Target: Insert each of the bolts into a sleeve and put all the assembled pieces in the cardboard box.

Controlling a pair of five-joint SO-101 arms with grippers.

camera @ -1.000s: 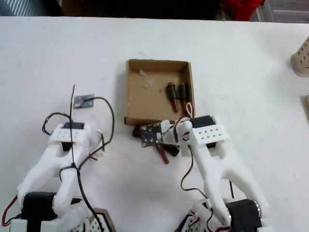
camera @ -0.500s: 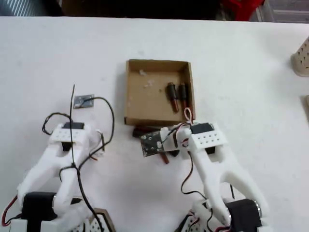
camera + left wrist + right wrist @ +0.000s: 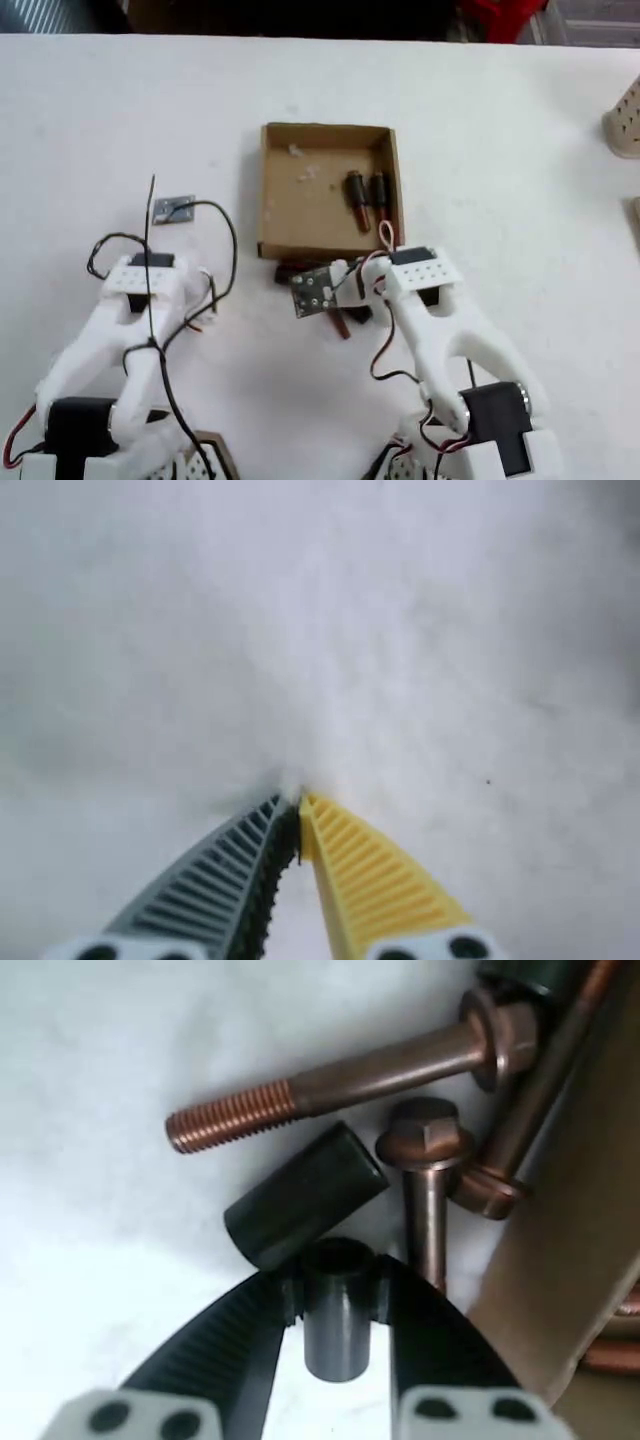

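Note:
My right gripper is shut on a black sleeve, held upright between its dark fingers. Just beyond it lie a second black sleeve on its side and three copper bolts: a long threaded one, a short one with a hex head and one by the box wall. In the high view the right arm stands just below the cardboard box, which holds two assembled pieces. My left gripper is shut with nothing in it, its tips against the white table.
The left arm's small grey camera board is left of the box. Black cables loop around the left arm. A pale perforated block stands at the far right edge. The table is white.
The right arm has shifted a little left and toward the box, and its wrist has turned. The left arm has kept still.

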